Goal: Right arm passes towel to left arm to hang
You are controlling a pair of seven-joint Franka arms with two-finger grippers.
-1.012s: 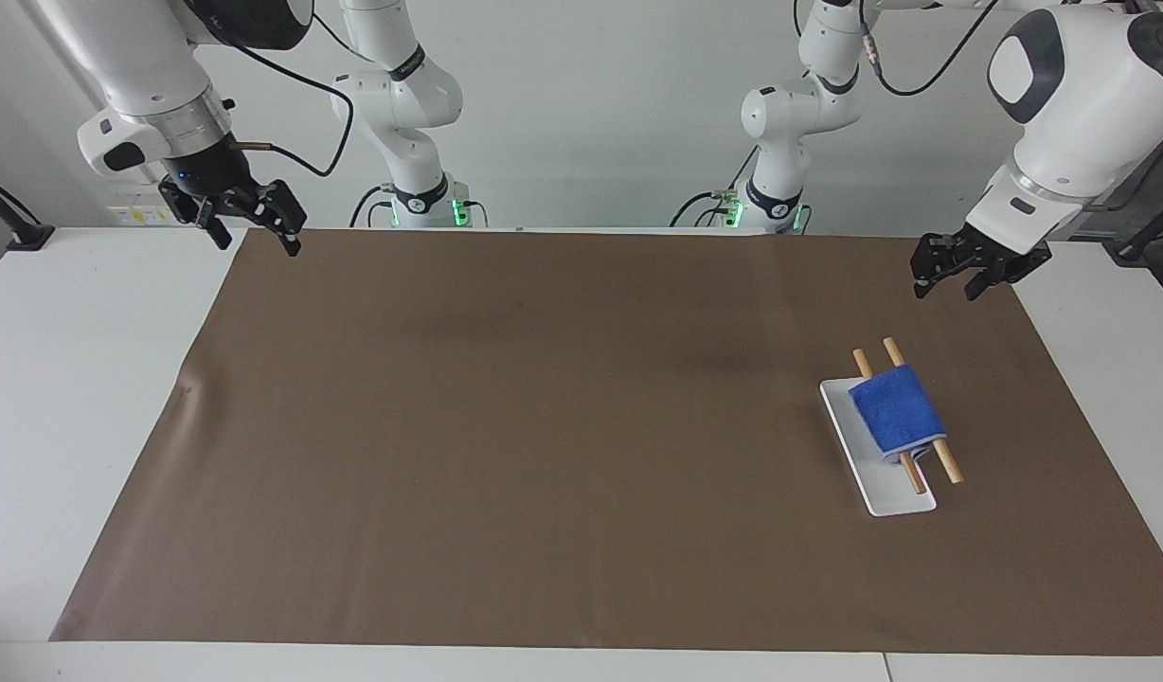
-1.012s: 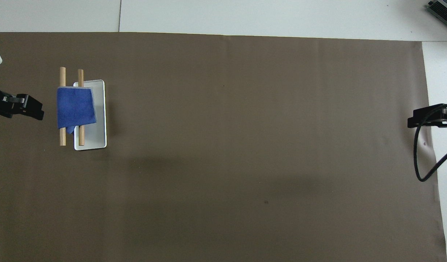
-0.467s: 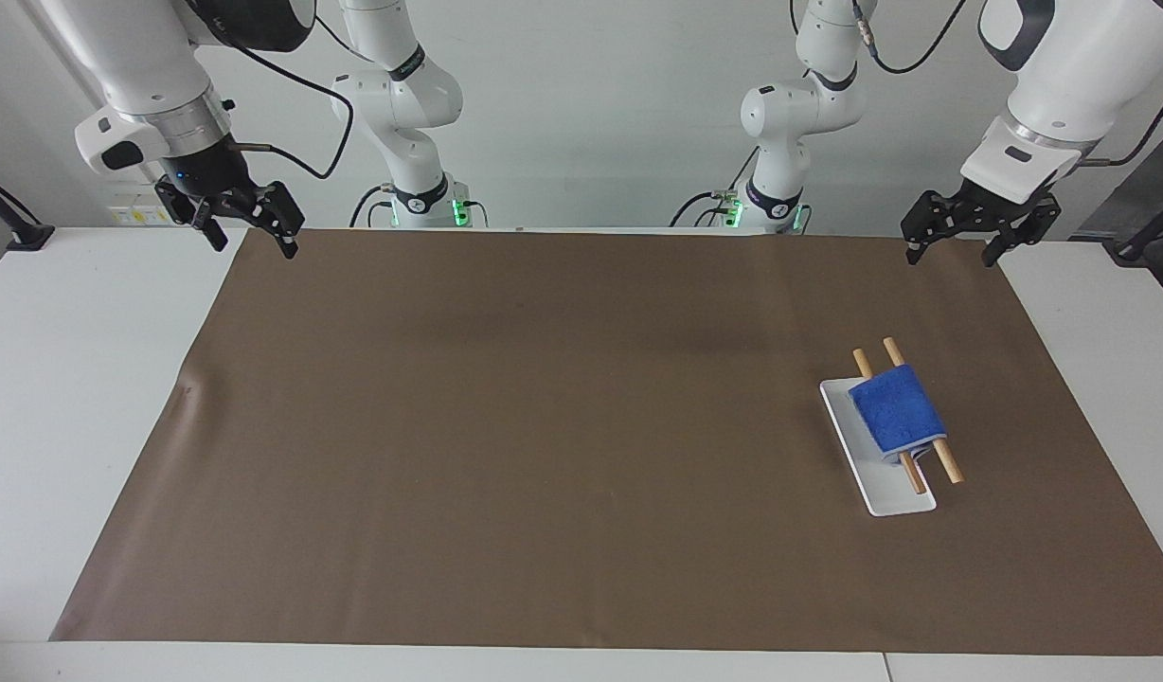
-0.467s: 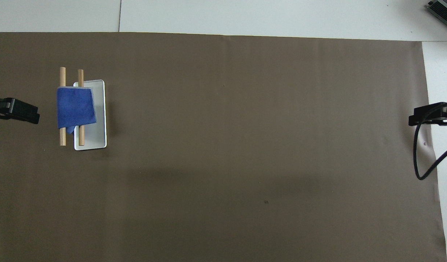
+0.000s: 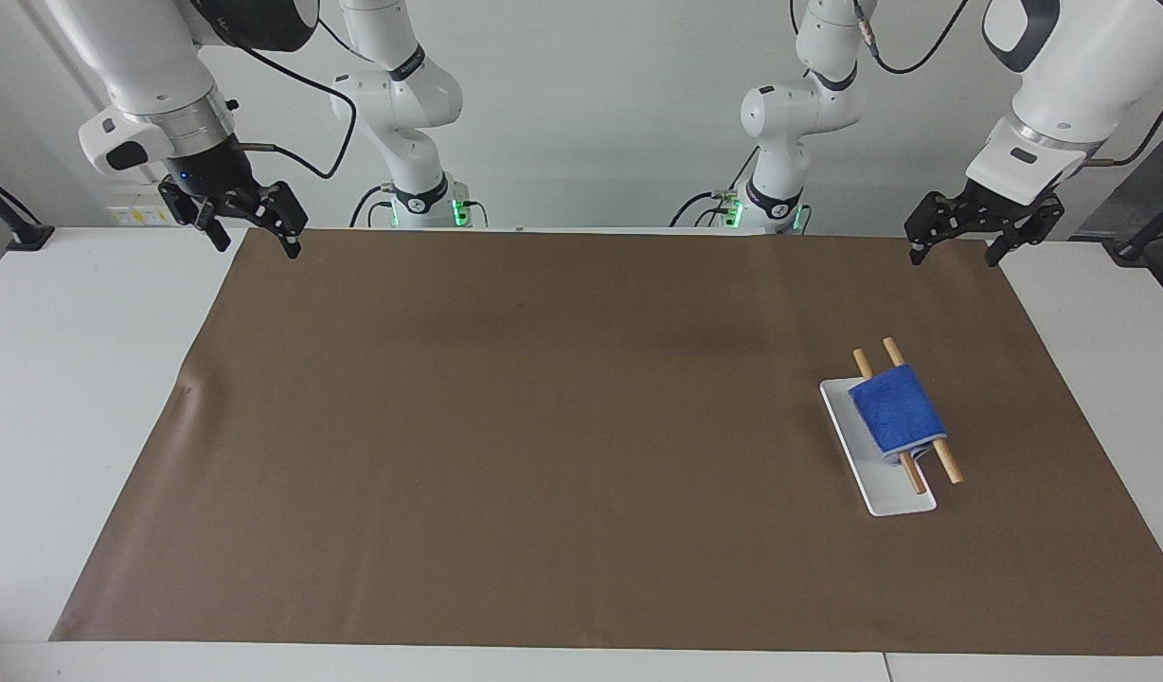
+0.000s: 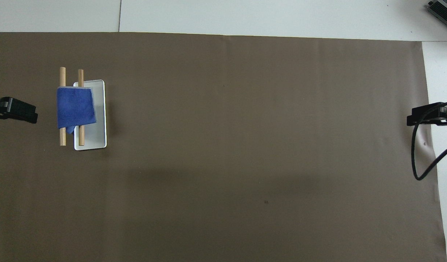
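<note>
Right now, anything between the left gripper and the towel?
Nothing: in the facing view only bare brown mat separates the open left gripper from the towel draped over the wooden rods.

There are two robot arms, the left arm [image 5: 1046, 85] and the right arm [image 5: 155, 85], each ending in one gripper. One blue towel [image 5: 897, 413] lies over two wooden rods [image 5: 948, 462]. There is one white tray [image 5: 889, 493], one brown mat [image 5: 563, 426] and one table [image 5: 61, 379].
</note>
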